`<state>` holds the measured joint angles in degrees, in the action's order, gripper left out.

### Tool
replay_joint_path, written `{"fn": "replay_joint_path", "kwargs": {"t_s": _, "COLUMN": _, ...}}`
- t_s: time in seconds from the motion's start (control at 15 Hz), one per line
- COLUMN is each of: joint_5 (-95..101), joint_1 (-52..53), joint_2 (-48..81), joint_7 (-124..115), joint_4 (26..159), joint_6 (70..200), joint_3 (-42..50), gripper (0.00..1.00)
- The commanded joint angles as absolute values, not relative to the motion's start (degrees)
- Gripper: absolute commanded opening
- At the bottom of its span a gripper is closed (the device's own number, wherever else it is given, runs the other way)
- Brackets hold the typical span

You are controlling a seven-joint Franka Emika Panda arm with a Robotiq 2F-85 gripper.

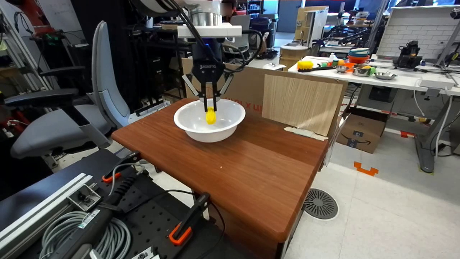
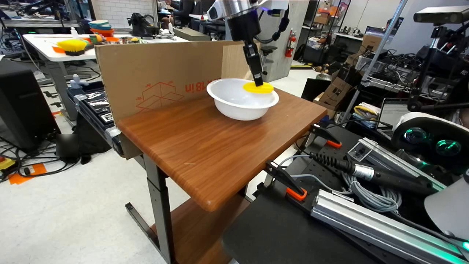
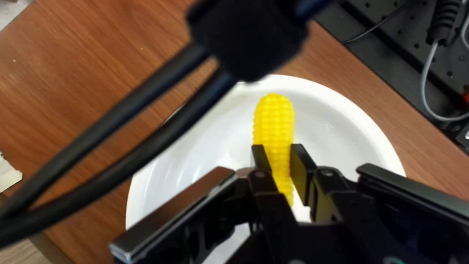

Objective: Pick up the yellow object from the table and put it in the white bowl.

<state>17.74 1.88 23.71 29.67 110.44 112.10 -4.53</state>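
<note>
Where the table (image 2: 212, 146) ends, cardboard (image 2: 161, 73) stands; clamps (image 2: 287, 179) sit opposite.

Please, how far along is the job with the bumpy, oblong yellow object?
Done: the bumpy, oblong yellow object is off the reddish-brown wooden table.
In hand: the black end effector grips it over the round white bowl.
Remaining, probably: release, because its fingers pinch the object.

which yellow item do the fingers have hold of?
The bumpy, corn-like yellow object, pinched between the fingers over the white bowl. The yellow brush-like item lies well away from them, on the white desk.
</note>
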Motion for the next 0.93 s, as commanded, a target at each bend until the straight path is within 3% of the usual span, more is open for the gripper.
{"fn": "replay_joint_path", "kwargs": {"t_s": 0.0, "joint_5": 19.31, "joint_1": 1.80, "joint_2": 25.39, "joint_7": 28.16, "joint_4": 109.73, "joint_6": 111.57, "joint_3": -3.85, "gripper": 0.46}}
{"fn": "replay_joint_path", "kwargs": {"t_s": 0.13, "joint_5": 19.88, "joint_1": 1.84, "joint_2": 25.67, "joint_7": 27.41, "joint_4": 109.67, "joint_6": 111.11, "joint_3": -3.54, "gripper": 0.52}}
{"fn": "replay_joint_path", "kwargs": {"t_s": 0.53, "joint_5": 19.15, "joint_1": 1.39, "joint_2": 18.00, "joint_7": 22.30, "joint_4": 115.12, "joint_6": 111.85, "joint_3": -2.82, "gripper": 0.96}}
{"fn": "replay_joint_path", "kwargs": {"t_s": 0.6, "joint_5": 19.09, "joint_1": 1.47, "joint_2": 23.50, "joint_7": 24.46, "joint_4": 111.00, "joint_6": 111.74, "joint_3": -3.35, "gripper": 1.00}}
{"fn": "replay_joint_path", "kwargs": {"t_s": 0.67, "joint_5": 19.07, "joint_1": 1.45, "joint_2": 22.61, "joint_7": 24.21, "joint_4": 111.36, "joint_6": 111.74, "joint_3": -3.29, "gripper": 0.87}}
{"fn": "replay_joint_path", "kwargs": {"t_s": 0.73, "joint_5": 19.07, "joint_1": 1.46, "joint_2": 22.54, "joint_7": 24.21, "joint_4": 111.35, "joint_6": 111.75, "joint_3": -3.30, "gripper": 0.95}}
{"fn": "replay_joint_path", "kwargs": {"t_s": 0.87, "joint_5": 19.07, "joint_1": 1.49, "joint_2": 23.07, "joint_7": 24.21, "joint_4": 111.36, "joint_6": 111.76, "joint_3": -3.36, "gripper": 1.00}}
